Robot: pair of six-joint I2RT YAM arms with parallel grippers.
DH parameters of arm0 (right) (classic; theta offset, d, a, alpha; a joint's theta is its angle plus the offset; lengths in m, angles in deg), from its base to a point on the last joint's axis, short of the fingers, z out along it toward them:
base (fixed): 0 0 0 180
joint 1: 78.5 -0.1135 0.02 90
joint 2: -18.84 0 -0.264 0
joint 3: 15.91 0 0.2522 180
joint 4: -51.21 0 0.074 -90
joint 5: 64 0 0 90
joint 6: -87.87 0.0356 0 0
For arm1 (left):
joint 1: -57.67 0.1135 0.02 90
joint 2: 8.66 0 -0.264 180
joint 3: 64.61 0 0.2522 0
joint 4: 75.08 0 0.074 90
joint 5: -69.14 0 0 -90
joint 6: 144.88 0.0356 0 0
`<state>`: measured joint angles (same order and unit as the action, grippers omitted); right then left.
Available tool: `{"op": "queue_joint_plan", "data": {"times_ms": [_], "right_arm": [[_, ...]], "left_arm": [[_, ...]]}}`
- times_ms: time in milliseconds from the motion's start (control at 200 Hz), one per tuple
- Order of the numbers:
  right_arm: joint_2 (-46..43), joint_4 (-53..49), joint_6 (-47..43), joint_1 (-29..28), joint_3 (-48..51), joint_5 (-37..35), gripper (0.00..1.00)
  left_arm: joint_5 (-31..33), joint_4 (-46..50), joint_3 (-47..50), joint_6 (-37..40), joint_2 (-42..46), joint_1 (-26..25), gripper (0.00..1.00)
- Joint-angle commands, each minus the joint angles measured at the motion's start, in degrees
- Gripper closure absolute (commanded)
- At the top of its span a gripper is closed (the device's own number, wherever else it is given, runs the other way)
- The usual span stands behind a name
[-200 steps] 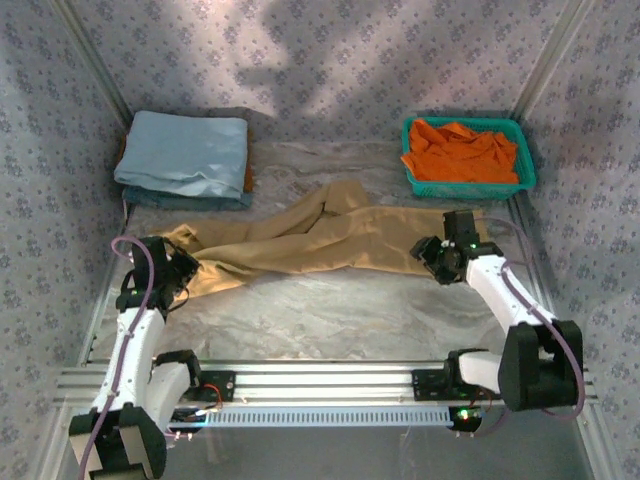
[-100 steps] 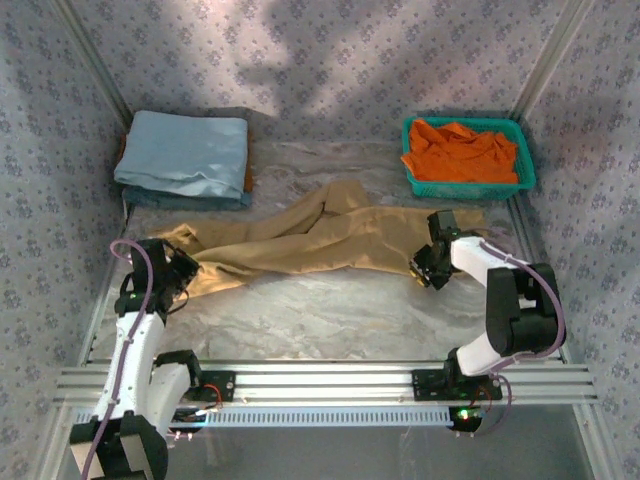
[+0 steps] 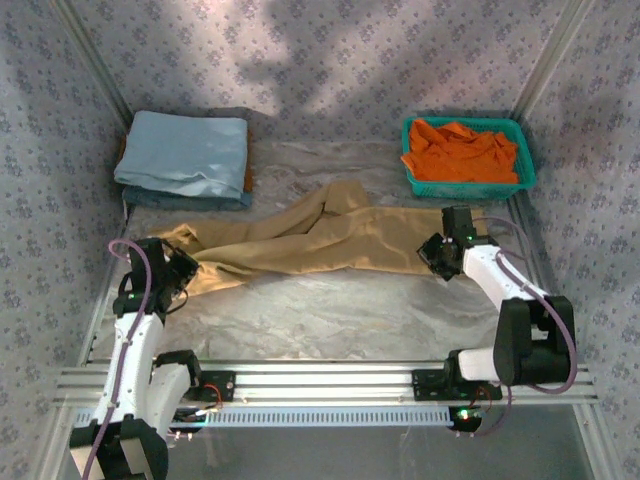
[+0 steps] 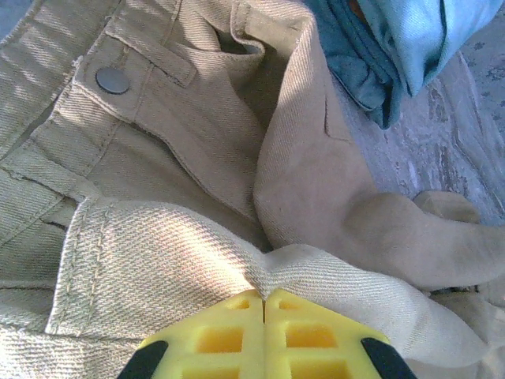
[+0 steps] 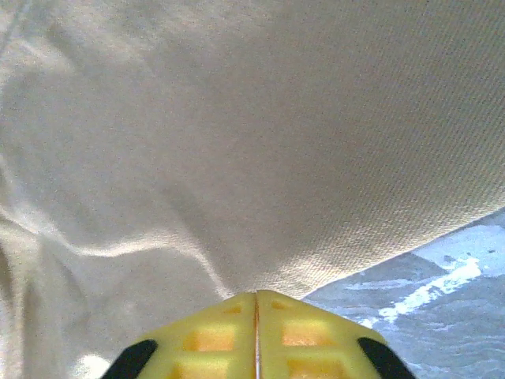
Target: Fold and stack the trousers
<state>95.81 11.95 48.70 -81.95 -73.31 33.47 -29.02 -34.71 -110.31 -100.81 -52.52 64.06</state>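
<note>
Trousers (image 3: 320, 238) lie spread left to right. Left gripper (image 4: 263, 304) is clamped on the waistband (image 4: 158, 245), right gripper (image 5: 256, 298) is at the near edge of a leg, likely to tug them flat for folding.

Desk (image 3: 330, 310): grey mottled top under a wrinkled, shiny sheet, walled on three sides, with an aluminium rail (image 3: 320, 378) along the near edge.

Lying on it:
- tan trousers (image 3: 320, 238), sprawled crosswise through the middle. The waistband is at the left. The legs run right, crumpled, and one bends toward the far side.
- folded light blue cloth (image 3: 185, 152) in the far left corner, on top of darker folded cloth, just beyond the waist end.
- teal basket (image 3: 527, 182) in the far right corner, holding a heaped orange garment (image 3: 460, 150).
</note>
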Motion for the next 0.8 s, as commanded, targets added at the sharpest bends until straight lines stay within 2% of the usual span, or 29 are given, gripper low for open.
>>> {"op": "queue_joint_plan", "data": {"times_ms": [0,50,240,285,390,455,620,795], "right_arm": [[2.4,-1.1,-0.1,-1.4,0.1,0.8,0.5],[4.5,-0.9,0.4,-2.9,-0.5,0.0,0.43],[14.2,-0.2,-0.2,-5.7,-5.8,-0.9,0.39],[16.7,-0.4,-0.2,-5.7,-6.9,-1.1,0.47],[17.5,1.4,0.5,-5.0,-5.6,-2.4,0.87],[15.9,1.6,-0.3,-4.6,-4.7,-2.6,1.0],[8.1,-0.9,-3.8,-3.2,-3.9,-3.9,1.0],[-4.2,-7.5,-8.3,0.5,-5.0,-1.8,1.0]], "left_arm": [[-0.9,-0.5,-1.8,0.3,0.5,0.4,1.0],[-1.0,-0.6,-1.7,0.2,0.4,0.4,1.0],[-1.0,-0.7,-1.5,0.3,0.4,0.4,1.0],[-1.0,-0.8,-1.4,0.3,0.3,0.5,1.0],[-1.0,-0.7,-1.5,0.4,0.4,0.4,1.0],[-0.9,-0.6,-1.6,0.4,0.5,0.4,1.0],[-0.8,-0.1,-3.2,0.9,0.2,0.4,1.0],[-0.8,1.9,-5.6,1.1,0.7,0.4,1.0]]}}
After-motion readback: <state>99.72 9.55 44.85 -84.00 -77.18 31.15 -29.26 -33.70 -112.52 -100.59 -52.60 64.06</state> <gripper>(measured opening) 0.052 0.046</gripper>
